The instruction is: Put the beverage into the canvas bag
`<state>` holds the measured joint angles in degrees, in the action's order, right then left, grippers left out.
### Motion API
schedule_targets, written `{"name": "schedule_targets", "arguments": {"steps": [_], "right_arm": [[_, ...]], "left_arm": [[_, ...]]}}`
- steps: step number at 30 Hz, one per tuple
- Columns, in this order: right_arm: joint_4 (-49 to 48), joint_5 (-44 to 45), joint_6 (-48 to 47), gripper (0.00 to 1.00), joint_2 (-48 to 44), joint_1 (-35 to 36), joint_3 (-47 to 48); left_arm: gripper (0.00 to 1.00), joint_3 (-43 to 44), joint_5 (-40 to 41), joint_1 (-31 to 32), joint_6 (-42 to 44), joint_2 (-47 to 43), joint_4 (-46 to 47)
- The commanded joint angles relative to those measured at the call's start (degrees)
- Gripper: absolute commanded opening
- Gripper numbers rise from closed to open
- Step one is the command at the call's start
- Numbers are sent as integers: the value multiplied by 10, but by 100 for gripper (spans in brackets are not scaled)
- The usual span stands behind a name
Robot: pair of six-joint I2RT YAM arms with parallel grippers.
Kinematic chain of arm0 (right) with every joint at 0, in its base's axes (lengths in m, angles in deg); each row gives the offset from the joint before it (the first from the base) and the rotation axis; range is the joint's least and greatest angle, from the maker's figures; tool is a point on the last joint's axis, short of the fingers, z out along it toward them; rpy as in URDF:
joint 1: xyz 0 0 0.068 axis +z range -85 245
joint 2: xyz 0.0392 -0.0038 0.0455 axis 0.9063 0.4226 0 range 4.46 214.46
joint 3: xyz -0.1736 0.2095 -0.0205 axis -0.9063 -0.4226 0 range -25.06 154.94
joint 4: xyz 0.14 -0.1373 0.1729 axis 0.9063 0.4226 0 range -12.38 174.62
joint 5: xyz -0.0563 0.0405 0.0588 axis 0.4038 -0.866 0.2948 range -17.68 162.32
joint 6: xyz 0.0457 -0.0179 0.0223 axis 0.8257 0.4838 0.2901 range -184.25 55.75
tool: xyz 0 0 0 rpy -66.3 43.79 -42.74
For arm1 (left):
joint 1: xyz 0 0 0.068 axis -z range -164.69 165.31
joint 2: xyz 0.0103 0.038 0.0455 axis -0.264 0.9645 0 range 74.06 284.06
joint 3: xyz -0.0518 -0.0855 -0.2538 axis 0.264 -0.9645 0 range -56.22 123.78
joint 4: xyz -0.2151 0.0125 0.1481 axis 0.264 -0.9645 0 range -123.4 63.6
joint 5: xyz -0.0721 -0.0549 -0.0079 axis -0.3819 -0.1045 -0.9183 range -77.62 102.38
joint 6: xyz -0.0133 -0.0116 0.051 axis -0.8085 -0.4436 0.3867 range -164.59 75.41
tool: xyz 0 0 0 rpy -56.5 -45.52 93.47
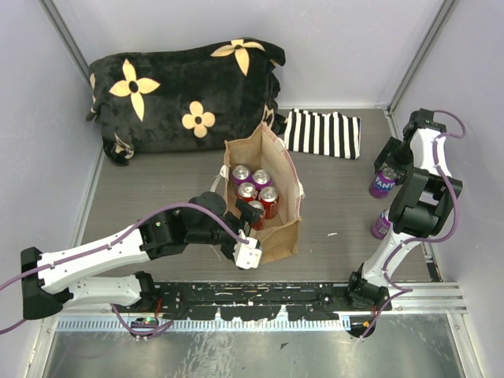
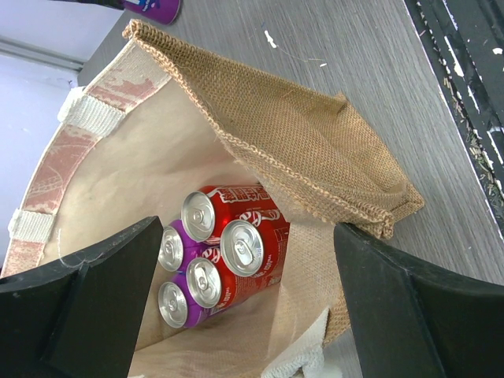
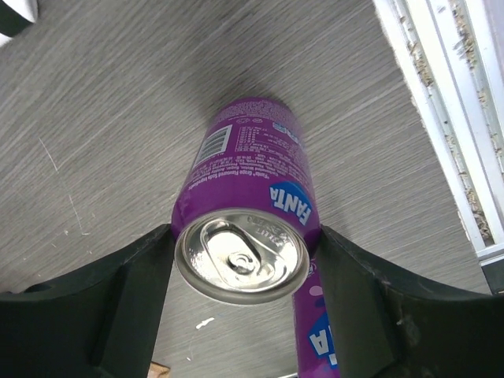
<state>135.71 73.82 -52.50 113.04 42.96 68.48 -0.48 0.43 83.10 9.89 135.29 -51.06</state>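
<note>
The tan jute canvas bag (image 1: 268, 232) stands open mid-table with several red and purple cans (image 1: 253, 189) upright inside. My left gripper (image 1: 244, 239) hovers at the bag's near wall, open and empty. In the left wrist view the gripper (image 2: 248, 264) spreads wide over the bag's mouth (image 2: 315, 142), with the cans (image 2: 228, 248) below. My right gripper (image 1: 388, 163) at the far right is open around a purple Fanta can (image 1: 383, 183). In the right wrist view the gripper (image 3: 240, 256) has both fingers open around that can (image 3: 252, 181). A second purple can (image 1: 381, 225) stands just nearer, also showing in the right wrist view (image 3: 316, 342).
A black flowered blanket (image 1: 185, 90) lies at the back left. A black-and-white striped cloth (image 1: 323, 134) lies behind the bag to the right. A black rail (image 1: 260, 295) runs along the near edge. Pale walls close in the left, right and back.
</note>
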Motion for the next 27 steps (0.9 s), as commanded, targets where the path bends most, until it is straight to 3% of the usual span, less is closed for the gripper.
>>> {"name": "schedule_targets", "arguments": {"steps": [1, 6, 11, 13, 14, 20, 22, 27], "right_arm": [[11, -34, -11, 77, 26, 0, -5], [11, -35, -12, 78, 27, 0, -5], [12, -29, -7, 62, 22, 0, -1], [13, -25, -6, 60, 19, 0, 2], [14, -24, -6, 57, 18, -1, 5], [40, -55, 0, 11, 0, 2, 61], [59, -69, 1, 5, -11, 13, 107], [138, -98, 8, 2, -26, 82, 304]], "left_arm": [[98, 1, -26, 10, 1, 0, 21], [98, 1, -22, 9, 2, 0, 20], [98, 1, -23, 9, 4, 2, 20], [98, 1, -24, 9, 5, 2, 21], [98, 1, -23, 9, 5, 2, 21], [98, -3, -19, 10, 15, -3, 20], [98, -8, -18, 10, 20, -6, 17], [98, -13, -13, 10, 31, -14, 11]]}}
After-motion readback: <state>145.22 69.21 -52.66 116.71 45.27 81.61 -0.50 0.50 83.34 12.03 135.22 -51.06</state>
